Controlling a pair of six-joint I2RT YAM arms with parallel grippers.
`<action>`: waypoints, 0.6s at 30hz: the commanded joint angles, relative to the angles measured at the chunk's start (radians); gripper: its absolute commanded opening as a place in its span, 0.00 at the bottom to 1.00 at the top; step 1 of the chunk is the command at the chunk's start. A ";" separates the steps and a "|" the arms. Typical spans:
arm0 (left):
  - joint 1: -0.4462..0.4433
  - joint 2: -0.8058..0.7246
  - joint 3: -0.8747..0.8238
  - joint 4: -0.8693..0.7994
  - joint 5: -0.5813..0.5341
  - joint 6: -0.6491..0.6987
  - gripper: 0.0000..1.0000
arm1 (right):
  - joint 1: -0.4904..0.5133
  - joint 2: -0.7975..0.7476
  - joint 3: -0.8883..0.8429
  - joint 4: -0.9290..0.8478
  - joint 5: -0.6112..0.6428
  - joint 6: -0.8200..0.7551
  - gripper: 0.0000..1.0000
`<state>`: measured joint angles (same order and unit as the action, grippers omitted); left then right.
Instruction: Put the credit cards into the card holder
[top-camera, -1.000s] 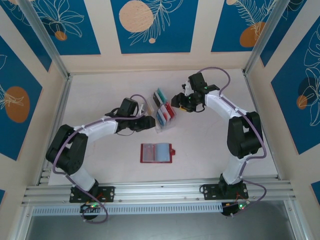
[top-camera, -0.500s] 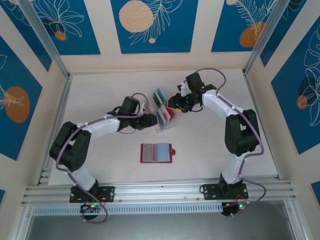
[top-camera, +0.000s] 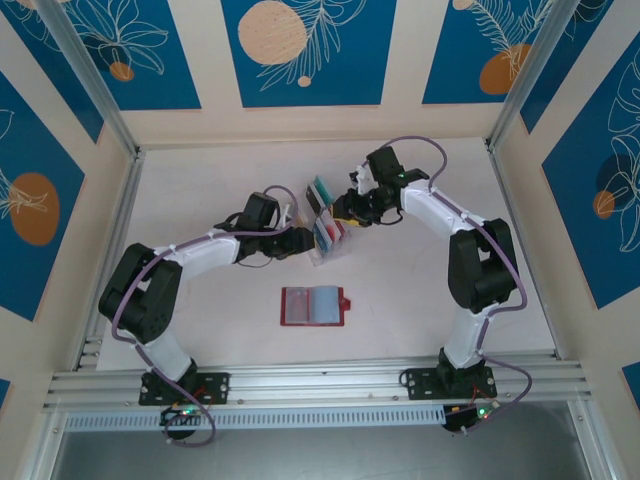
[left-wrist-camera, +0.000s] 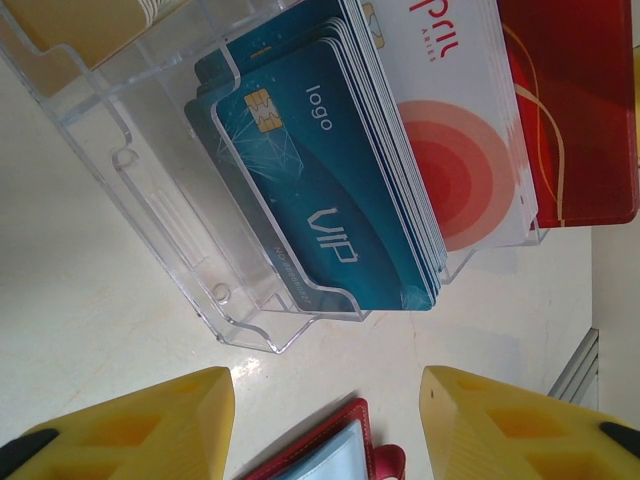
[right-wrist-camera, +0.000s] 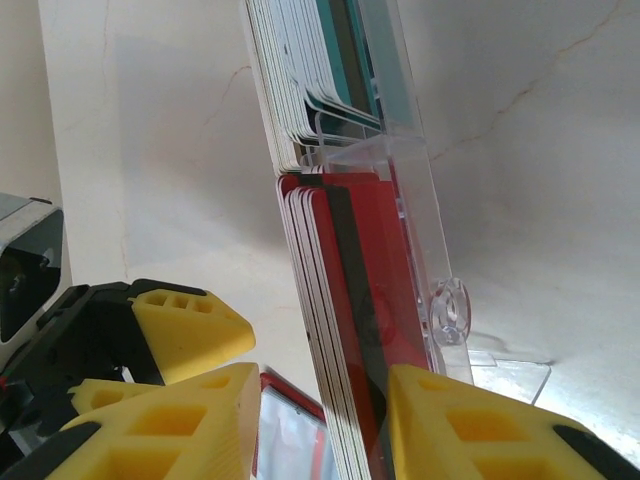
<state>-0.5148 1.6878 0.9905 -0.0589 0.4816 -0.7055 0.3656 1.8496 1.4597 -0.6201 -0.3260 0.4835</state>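
The right jaws stand apart astride the red credit cards (right-wrist-camera: 340, 330) in the clear rack (right-wrist-camera: 415, 190), seemingly to pinch one out; left jaws open, empty, facing the teal cards (left-wrist-camera: 330, 200); red card holder (top-camera: 313, 306) lies open below centre on the surface (top-camera: 420, 280), slots indistinct, pad contact undeterminable.

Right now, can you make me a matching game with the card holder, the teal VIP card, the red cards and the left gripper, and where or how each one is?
Things:
1. card holder
2. teal VIP card
3. red cards
4. left gripper

Place or state:
A. between the fingers of the right gripper
B. open, holding nothing
C. lying open on the table
D. front of its stack in the clear rack

Pairs: 1-C, 2-D, 3-A, 4-B
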 joint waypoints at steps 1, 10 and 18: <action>0.009 -0.005 0.007 0.022 0.023 -0.009 0.52 | 0.017 0.031 0.062 -0.055 -0.013 -0.034 0.41; 0.009 -0.012 -0.007 0.025 0.022 -0.009 0.52 | 0.033 0.081 0.102 -0.082 -0.009 -0.043 0.40; 0.009 -0.011 -0.007 0.024 0.021 -0.006 0.52 | 0.030 0.044 0.101 -0.087 -0.019 -0.040 0.34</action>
<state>-0.5148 1.6878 0.9901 -0.0475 0.4828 -0.7086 0.3859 1.9228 1.5372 -0.6750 -0.3107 0.4545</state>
